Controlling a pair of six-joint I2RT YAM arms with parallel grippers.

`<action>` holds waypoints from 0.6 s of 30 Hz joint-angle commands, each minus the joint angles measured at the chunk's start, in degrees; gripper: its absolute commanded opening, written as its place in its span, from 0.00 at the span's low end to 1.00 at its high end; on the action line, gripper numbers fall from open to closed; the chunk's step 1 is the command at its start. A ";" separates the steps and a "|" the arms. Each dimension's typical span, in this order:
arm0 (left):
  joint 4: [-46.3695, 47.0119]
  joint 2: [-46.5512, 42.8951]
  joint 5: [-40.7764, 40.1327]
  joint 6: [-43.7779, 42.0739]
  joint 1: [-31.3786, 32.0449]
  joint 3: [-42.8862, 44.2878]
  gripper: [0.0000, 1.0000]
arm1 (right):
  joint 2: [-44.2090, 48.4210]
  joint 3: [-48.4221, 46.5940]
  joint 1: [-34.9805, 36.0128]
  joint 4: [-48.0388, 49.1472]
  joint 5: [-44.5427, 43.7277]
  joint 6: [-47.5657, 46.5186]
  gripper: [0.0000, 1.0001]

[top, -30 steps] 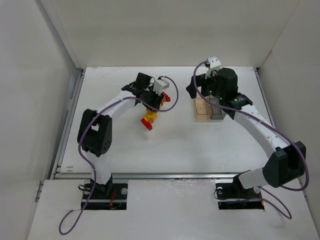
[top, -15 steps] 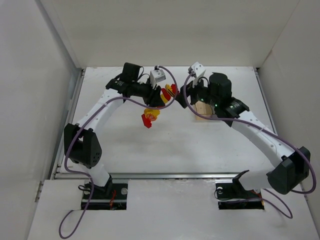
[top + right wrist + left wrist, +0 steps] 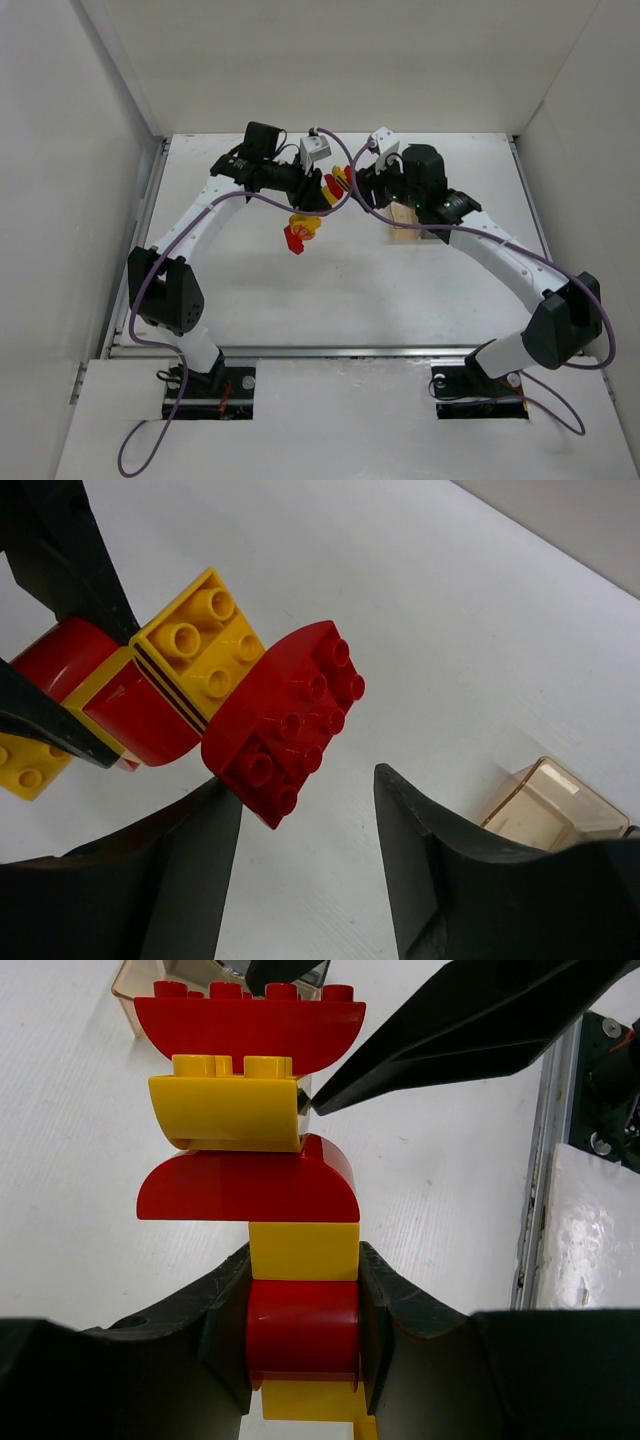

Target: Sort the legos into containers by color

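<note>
While my left pincer is clenched on the lower bricks of a stack of legos, holding it off the tabletop, its red-and-yellow lower end hangs at its seven o'clock. It's glossy hard plastic with studded tops, some bricks rounded, red and yellow alternating. Moving right, my right pincer straddles the top red brick, jaws apart on either side, with no pinch that I can see. At its four o'clock sits the amber container, translucent and square, and what I see of it looks bare. The grey one is hidden under the arm. By my reckoning the sort has barely begun: every brick I see is outside a bin, and the stack needs pulling apart piece by piece.
</note>
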State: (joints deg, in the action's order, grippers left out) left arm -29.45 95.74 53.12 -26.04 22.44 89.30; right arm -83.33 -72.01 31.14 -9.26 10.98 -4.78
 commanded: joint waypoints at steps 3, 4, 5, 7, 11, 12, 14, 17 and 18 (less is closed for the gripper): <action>0.45 -1.09 0.33 -0.85 -0.02 2.02 0.00 | 1.94 -3.75 0.24 0.47 4.20 -1.81 0.70; 0.45 -1.09 -0.99 -2.51 -0.02 1.33 0.00 | 2.90 -2.36 -0.63 0.47 6.31 -1.82 0.82; 0.45 -1.09 -2.40 -3.04 -0.02 1.32 0.00 | 3.87 -1.83 -1.68 -0.23 8.77 -1.82 0.86; 1.58 -1.61 -6.70 -3.58 -0.55 0.70 0.00 | 6.68 -1.04 -6.23 -0.85 17.17 -0.60 0.91; 5.01 -4.51 -11.81 -8.40 -0.55 -1.84 0.00 | 6.26 -1.55 -14.23 -0.85 32.56 5.99 0.98; 6.93 -5.21 -12.60 -9.45 -0.55 -3.24 0.00 | 5.12 -3.47 -15.48 -0.33 35.39 7.75 0.98; 8.61 -7.49 -14.36 -14.98 -0.03 -4.82 0.00 | 0.29 -5.85 -18.11 0.29 42.24 13.98 0.98; 13.88 -11.44 -17.08 -21.39 1.11 -11.22 0.00 | -6.13 -11.56 -18.13 1.70 53.65 18.83 0.99; 17.20 -12.41 -17.09 -22.29 1.12 -12.55 0.00 | -7.10 -12.36 -17.08 1.70 54.75 18.84 0.99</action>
State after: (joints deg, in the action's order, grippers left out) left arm -21.30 90.11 37.91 -40.21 22.70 79.94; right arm -86.89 -80.40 12.47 -9.76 50.28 8.16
